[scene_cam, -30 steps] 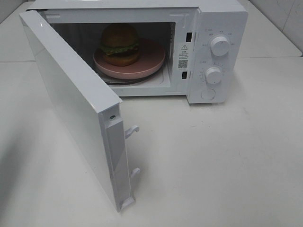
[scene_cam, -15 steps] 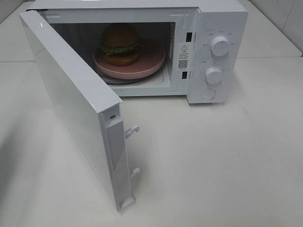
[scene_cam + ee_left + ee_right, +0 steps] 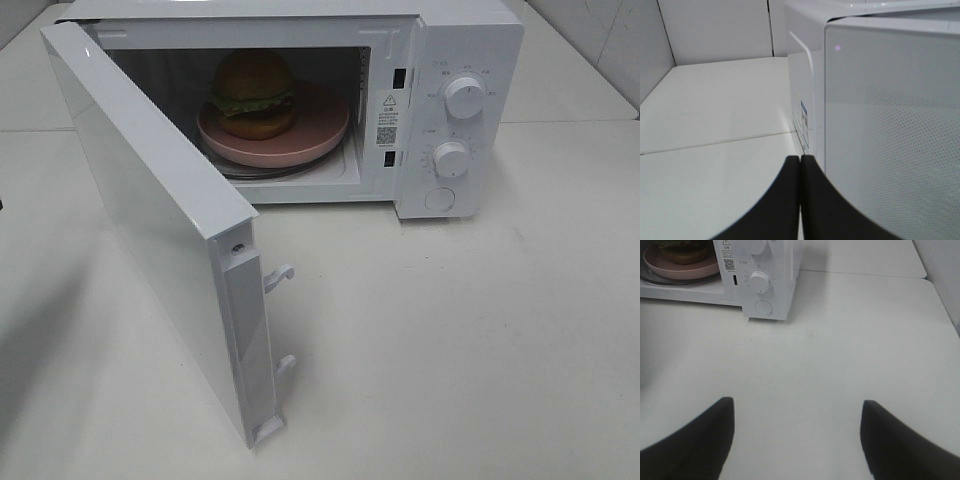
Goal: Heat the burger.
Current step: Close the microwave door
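- Black left gripper [image 3: 800,165], jaws pressed together on nothing, sits just beside the outer face of the open door [image 3: 890,150]. If I push with a glancing contact, I judge the closed tip could skid along that smooth panel rather than swing it.
- Right gripper [image 3: 796,405] hangs over bare table, jaws spread wide and empty, well apart from the oven. I see no hazard there.
- Latch hooks [image 3: 280,275], lower centre of the high view, must meet their slots. A weak shove may leave them unlatched, and a hard one could slide the whole microwave [image 3: 470,60] backward.
- Burger [image 3: 253,92] rests on the pink plate [image 3: 320,125] inside the cavity, upper centre, left of the plate's middle. A slammed door might jolt it.
- Knobs [image 3: 464,97], upper right, can't start any heating while the door stands open.
- Table [image 3: 480,340] is plain matte white, and a thin seam crosses it.
- Pale wall panels [image 3: 610,50] close the upper right corner.
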Motion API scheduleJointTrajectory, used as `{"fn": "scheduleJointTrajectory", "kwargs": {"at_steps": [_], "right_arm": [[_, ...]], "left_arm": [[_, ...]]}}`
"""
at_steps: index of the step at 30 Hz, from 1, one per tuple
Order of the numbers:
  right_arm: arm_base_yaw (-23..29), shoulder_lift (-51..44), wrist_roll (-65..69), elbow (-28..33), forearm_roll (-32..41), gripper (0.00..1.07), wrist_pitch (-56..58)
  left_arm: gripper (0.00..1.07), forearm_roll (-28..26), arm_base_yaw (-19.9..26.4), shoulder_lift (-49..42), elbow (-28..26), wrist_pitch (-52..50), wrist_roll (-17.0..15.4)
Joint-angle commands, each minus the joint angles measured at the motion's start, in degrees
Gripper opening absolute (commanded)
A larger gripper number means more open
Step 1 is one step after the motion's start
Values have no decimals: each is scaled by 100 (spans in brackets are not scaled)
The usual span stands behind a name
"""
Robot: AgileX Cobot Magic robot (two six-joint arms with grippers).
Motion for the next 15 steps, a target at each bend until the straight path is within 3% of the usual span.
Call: {"fn": "scheduleJointTrajectory", "kwargs": {"at_steps": [1, 7, 12, 15], "right_arm": [[-34, -155, 11, 11, 29, 68, -52], [-34, -155, 11, 11, 29, 68, -52], [-34, -155, 11, 11, 29, 68, -52], [-34, -155, 11, 11, 29, 68, -52]], "left_arm": [[0, 309, -11, 395, -166, -201, -80], [0, 665, -11, 739, -355, -275, -115], [0, 1387, -11, 1031, -688, -212, -539], [0, 1455, -11, 1157, -785, -212, -733]]}}
